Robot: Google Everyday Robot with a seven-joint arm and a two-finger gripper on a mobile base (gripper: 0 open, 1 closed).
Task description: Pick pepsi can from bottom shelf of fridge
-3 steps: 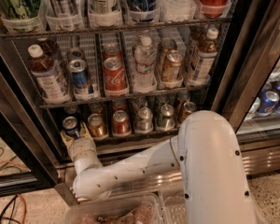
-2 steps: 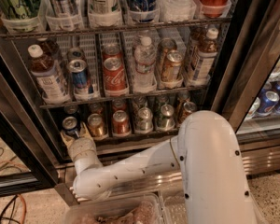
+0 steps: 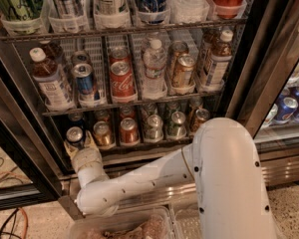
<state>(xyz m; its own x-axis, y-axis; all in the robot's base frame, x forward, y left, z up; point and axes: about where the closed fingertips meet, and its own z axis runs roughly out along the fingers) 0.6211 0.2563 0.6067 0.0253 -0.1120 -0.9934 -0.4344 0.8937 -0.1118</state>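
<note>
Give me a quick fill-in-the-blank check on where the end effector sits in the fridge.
1. In the camera view, the end effector is at the ___ end of the bottom shelf.
2. The pepsi can nearest it has a ___ top.
3. On the rack above, the Coca-Cola can left of the water bottle is ___ in colour.
Missing words: left; silver; red.

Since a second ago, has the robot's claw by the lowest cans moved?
No. The gripper stays by the pepsi can, at the same spot over the left end of the bottom shelf.
</note>
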